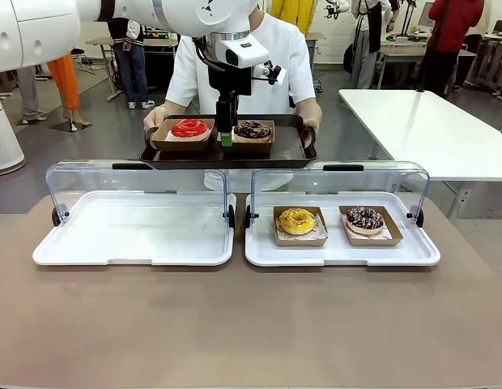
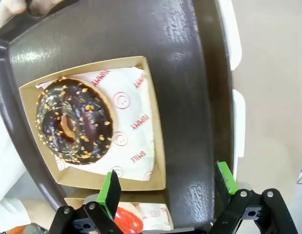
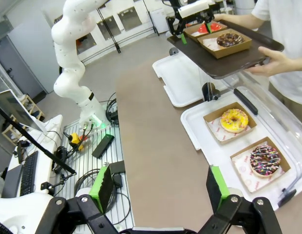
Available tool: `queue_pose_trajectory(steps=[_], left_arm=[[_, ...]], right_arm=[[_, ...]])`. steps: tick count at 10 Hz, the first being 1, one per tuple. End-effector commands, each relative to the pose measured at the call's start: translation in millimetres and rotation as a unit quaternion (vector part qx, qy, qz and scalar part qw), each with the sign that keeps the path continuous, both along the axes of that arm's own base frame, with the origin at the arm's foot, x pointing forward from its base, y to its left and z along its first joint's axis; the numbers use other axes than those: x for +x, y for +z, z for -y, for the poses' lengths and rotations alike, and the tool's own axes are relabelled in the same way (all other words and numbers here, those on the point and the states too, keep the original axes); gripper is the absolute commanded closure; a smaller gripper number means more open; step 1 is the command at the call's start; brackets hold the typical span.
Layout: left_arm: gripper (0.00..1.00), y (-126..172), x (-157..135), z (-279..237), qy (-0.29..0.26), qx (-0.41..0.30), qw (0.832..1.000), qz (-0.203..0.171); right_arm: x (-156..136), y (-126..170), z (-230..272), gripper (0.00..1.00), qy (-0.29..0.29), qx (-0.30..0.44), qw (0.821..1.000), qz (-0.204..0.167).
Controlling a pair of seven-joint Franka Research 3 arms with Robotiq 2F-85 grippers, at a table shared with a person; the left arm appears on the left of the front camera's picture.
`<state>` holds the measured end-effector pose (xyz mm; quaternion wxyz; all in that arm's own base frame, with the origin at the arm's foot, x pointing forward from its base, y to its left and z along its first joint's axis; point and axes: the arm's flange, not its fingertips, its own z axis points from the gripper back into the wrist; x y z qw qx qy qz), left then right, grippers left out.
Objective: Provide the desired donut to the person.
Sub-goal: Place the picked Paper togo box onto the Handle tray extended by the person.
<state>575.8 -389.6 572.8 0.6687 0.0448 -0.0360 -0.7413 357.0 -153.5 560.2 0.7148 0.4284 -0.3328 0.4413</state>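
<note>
The person, in a white shirt, holds a dark serving tray in both hands across the table. On it sit two cardboard boats: a red donut and a chocolate donut with nut bits. My left gripper hangs open just above the tray between the two boats. In the left wrist view the chocolate donut lies free in its boat, ahead of the open left gripper, with the red donut at the bottom edge. My right gripper stands open and empty, back over the near table.
Two white display trays with raised clear lids stand on the brown table. The left one is bare. The right one holds a yellow donut and a sprinkled chocolate donut. A white table stands at the far right.
</note>
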Motion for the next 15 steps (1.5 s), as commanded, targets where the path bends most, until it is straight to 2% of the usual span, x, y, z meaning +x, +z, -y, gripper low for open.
queue_pose_trajectory(steps=[1, 3, 4, 6, 8, 10, 12, 15], left_arm=[[0.00, 28, -32, -11, -0.017, 0.020, 0.999, -0.027], [0.00, 65, -97, -68, -0.042, 0.016, 0.999, -0.024], [0.00, 74, -124, -101, -0.043, 0.002, 0.999, -0.018], [0.00, 77, -168, -160, -0.031, -0.039, 0.999, -0.010], [0.00, 61, -197, -200, -0.021, -0.062, 0.998, 0.000], [0.00, 33, -215, -228, -0.012, -0.063, 0.998, 0.006], [0.00, 27, -220, -246, 0.006, -0.073, 0.997, 0.012], [0.00, 19, -216, -244, 0.022, -0.062, 0.998, 0.007]], right_arm=[[1, 0, 0, 0.00, 0.002, 0.008, 1.000, 0.005], [1, 0, 0, 0.00, 0.002, 0.008, 1.000, 0.005], [1, 0, 0, 0.00, 0.002, 0.008, 1.000, 0.005], [1, 0, 0, 0.00, 0.002, 0.008, 1.000, 0.005], [1, 0, 0, 0.00, 0.002, 0.008, 1.000, 0.005], [1, 0, 0, 0.00, 0.002, 0.008, 1.000, 0.005], [1, 0, 0, 0.00, 0.002, 0.008, 1.000, 0.005], [1, 0, 0, 0.00, 0.002, 0.008, 1.000, 0.005]])
